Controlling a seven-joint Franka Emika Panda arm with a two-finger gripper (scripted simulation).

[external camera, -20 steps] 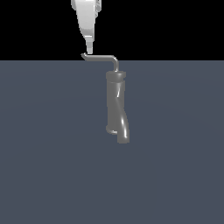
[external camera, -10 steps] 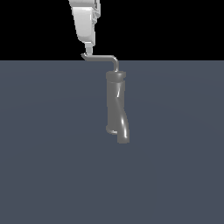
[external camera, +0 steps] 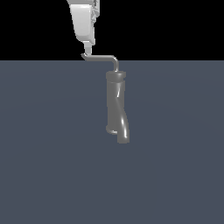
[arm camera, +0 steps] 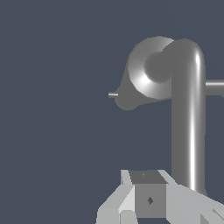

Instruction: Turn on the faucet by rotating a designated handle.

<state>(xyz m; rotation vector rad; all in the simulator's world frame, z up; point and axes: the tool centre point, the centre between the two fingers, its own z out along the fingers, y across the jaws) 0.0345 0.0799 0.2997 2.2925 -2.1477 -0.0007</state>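
In the exterior view the grey faucet (external camera: pixel 115 100) stands upright, its thick curved spout (external camera: pixel 123 131) at the low end. The thin L-bent handle (external camera: pixel 101 57) runs from the top of the body toward the exterior view's left and ends in a small upturned tip. My white gripper (external camera: pixel 89 47) comes down from above, with its tip right at that handle end. In the wrist view the handle (arm camera: pixel 188 131) looks like a long shiny tube running past my fingers (arm camera: pixel 131 197) to the faucet body (arm camera: pixel 146 76). The gripper (arm camera: pixel 148 192) looks shut, with nothing between its fingers.
A flat dark grey surface (external camera: pixel 52 166) lies all around the faucet. Above its far edge the background is black. A thin rod stub (arm camera: pixel 113 94) sticks out beside the faucet body in the wrist view.
The gripper has shifted slightly toward the exterior view's left at the handle's tip. The handle and faucet look unmoved.
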